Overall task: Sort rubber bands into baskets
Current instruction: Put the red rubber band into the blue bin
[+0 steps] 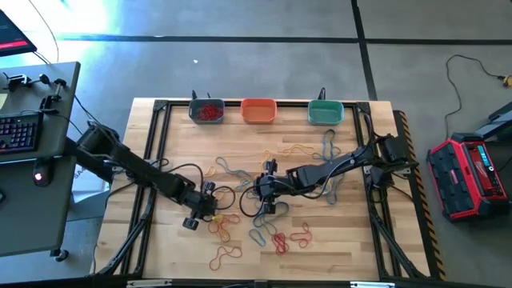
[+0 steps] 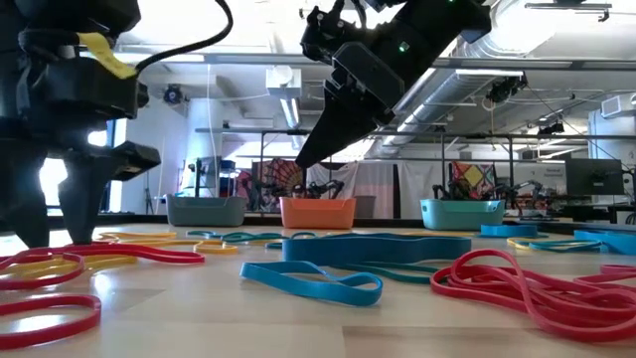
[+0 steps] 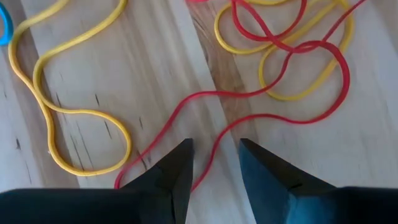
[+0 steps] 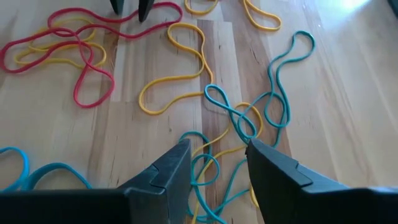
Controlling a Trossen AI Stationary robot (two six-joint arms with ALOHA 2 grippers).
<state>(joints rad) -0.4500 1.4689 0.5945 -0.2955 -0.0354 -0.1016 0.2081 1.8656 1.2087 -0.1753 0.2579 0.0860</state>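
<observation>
Many red, yellow and teal rubber bands (image 1: 264,232) lie loose on the wooden table. Three baskets stand along the far edge: a grey-blue one (image 1: 206,110) holding red bands, an orange one (image 1: 258,110) and a teal-green one (image 1: 326,112). My left gripper (image 3: 214,149) is open, low over the table, its fingers astride one strand of a red band (image 3: 273,93) that is tangled with yellow ones. My right gripper (image 4: 217,155) is open and empty, raised above a tangle of teal bands (image 4: 249,118) and a yellow band (image 4: 180,74) at the table's middle.
Black cables (image 1: 180,170) loop over the table by both arms. Dark frame rails (image 1: 152,160) run along the table's left and right sides. A desk with a keyboard (image 1: 20,132) stands to the left, and a red case (image 1: 468,176) on the floor to the right.
</observation>
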